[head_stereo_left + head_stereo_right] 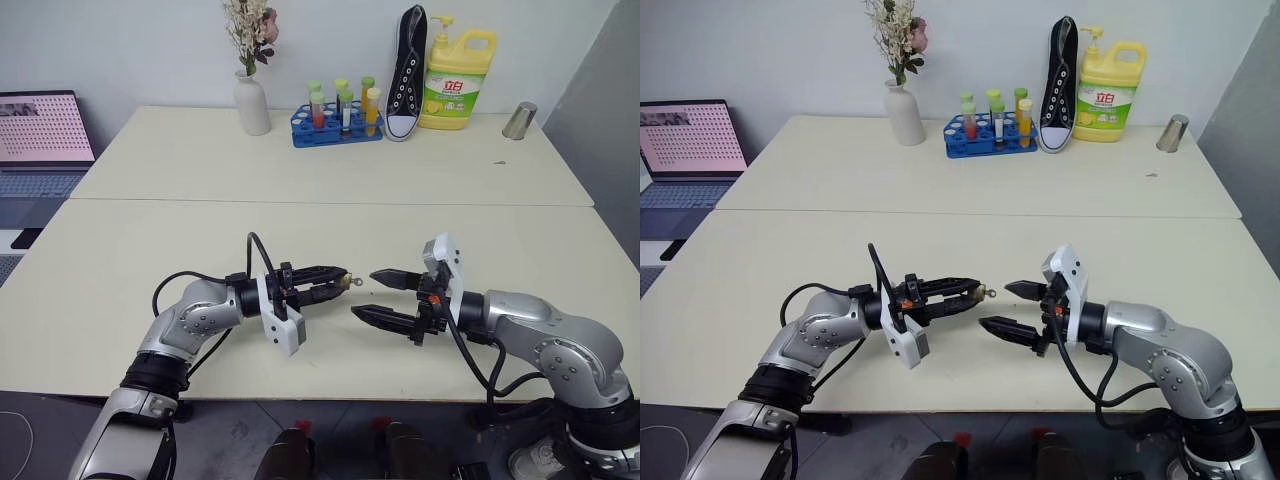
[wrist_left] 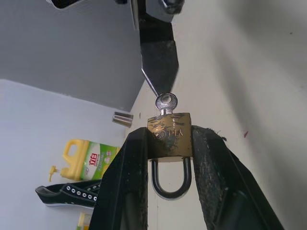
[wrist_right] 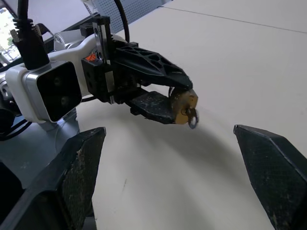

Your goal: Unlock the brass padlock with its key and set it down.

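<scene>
My left gripper is shut on the brass padlock, its two black fingers pinching the body from both sides. The silver shackle loops back between the fingers and looks closed. The key sticks out of the padlock's far end, its round head toward my right gripper. That gripper is open a short way from the key, pointing at it with nothing between its fingers. The right wrist view shows the padlock and the key just beyond its two spread fingertips. Both grippers hover above the cream table.
Along the far table stand a white vase of flowers, a blue rack of tubes, a black shoe, a yellow detergent bottle and a metal cup. A laptop sits at the far left.
</scene>
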Controlling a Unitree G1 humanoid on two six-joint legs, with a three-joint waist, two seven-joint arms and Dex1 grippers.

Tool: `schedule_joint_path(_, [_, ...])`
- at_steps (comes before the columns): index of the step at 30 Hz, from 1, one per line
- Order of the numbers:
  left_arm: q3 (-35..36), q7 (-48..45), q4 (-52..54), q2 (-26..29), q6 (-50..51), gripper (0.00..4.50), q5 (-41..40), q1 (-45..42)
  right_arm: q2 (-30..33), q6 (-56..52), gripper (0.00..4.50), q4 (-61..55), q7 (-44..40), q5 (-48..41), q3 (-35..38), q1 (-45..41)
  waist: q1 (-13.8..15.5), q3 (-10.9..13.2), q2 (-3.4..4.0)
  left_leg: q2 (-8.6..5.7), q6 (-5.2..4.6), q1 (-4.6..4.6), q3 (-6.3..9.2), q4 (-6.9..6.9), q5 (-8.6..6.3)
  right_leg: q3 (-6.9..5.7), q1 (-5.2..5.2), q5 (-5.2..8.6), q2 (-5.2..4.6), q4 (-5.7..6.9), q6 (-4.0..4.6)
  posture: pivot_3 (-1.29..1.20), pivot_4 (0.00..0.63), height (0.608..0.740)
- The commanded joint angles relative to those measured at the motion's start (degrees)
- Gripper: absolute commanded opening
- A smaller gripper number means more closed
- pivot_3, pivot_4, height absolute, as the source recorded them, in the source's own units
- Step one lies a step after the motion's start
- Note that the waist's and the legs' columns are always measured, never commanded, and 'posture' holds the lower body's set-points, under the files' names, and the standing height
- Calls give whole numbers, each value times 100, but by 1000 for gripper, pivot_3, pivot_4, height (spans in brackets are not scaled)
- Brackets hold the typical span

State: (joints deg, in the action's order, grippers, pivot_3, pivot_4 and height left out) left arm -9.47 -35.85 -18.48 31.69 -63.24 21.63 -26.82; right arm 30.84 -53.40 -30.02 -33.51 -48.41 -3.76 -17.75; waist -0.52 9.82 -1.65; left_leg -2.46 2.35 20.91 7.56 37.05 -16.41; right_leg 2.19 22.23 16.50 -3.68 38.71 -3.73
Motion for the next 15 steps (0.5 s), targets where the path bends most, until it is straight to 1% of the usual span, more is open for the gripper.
schedule_joint_path(1, [-115,249,149,77,-126,927,61,-177,-164,-64,4500,110,82,-60,11,-254,-9,0,0,0,0,0,0,0,0,1,0,0,0,1,0,0,150,740])
schedule_joint_path(9, [-259,468,227,158,-94,927,105,-286,-295,-200,4500,233,117,-166,154,-343,-15,0,1,0,0,0,1,-1,0,0,3,0,0,3,0,0,150,740])
schedule_joint_path(12, [-278,549,211,198,-103,927,160,-321,-326,-257,3876,246,128,-201,193,-349,-35,0,1,0,0,0,1,-1,0,0,3,0,0,4,0,0,150,740])
schedule_joint_path(15, [-299,614,215,222,-81,927,196,-329,-322,-276,2821,237,122,-211,205,-338,-77,0,2,0,0,0,1,-1,0,0,3,0,0,4,0,0,150,740])
